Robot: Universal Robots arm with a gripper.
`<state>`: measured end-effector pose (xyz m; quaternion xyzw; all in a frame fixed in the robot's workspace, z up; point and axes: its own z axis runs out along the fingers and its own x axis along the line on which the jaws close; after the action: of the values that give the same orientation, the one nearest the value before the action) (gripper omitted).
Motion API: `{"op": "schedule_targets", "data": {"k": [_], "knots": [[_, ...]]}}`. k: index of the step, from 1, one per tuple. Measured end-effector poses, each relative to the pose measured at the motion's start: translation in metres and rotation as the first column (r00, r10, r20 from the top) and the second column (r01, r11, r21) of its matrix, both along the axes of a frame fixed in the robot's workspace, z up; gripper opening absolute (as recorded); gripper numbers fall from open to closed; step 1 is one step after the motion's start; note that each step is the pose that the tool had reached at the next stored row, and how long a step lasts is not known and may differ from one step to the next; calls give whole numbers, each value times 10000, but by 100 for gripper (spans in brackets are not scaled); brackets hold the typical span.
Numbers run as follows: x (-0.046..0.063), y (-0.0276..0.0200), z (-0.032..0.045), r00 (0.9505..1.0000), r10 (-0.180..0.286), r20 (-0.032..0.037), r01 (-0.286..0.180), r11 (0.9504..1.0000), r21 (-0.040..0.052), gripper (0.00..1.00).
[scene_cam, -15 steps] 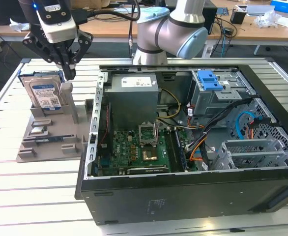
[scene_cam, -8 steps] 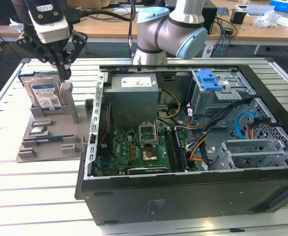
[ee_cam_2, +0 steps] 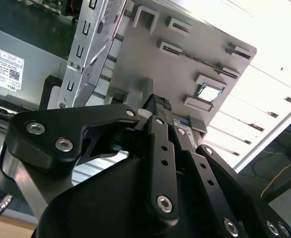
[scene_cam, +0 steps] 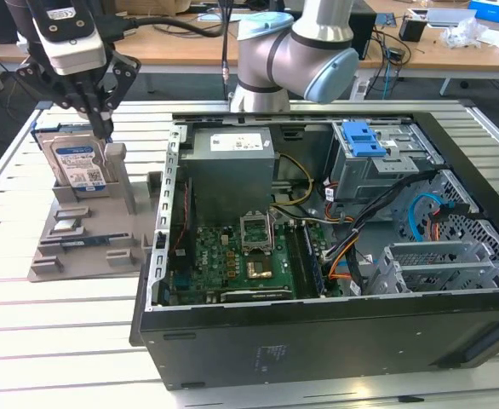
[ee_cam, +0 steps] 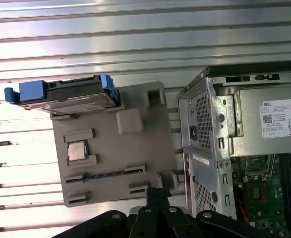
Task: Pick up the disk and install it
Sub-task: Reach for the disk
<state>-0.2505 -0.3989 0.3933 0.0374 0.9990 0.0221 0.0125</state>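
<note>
Exterior view shows the disk standing upright in a grey holder on the table, at the exterior view's left of the open computer case. The gripper hangs by the disk's upper edge, fingers pressed together, gripping nothing.

Slatted table: grey holder, computer case

My end effector is matt black, with bright metal screws in its links. The disk has a paper label on bare silver metal and smooth blue plastic rails. Beside the case, the holder is dull grey plastic. The case is matt black outside and bare grey sheet metal within. The surface is ribbed, shiny metal.
</note>
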Motion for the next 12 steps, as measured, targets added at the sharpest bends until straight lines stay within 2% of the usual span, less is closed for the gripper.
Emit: {"op": "schedule_targets", "data": {"k": [12], "knots": [[-136, 0, 0, 10000, 0, 1, 0, 10000, 0, 11]]}}
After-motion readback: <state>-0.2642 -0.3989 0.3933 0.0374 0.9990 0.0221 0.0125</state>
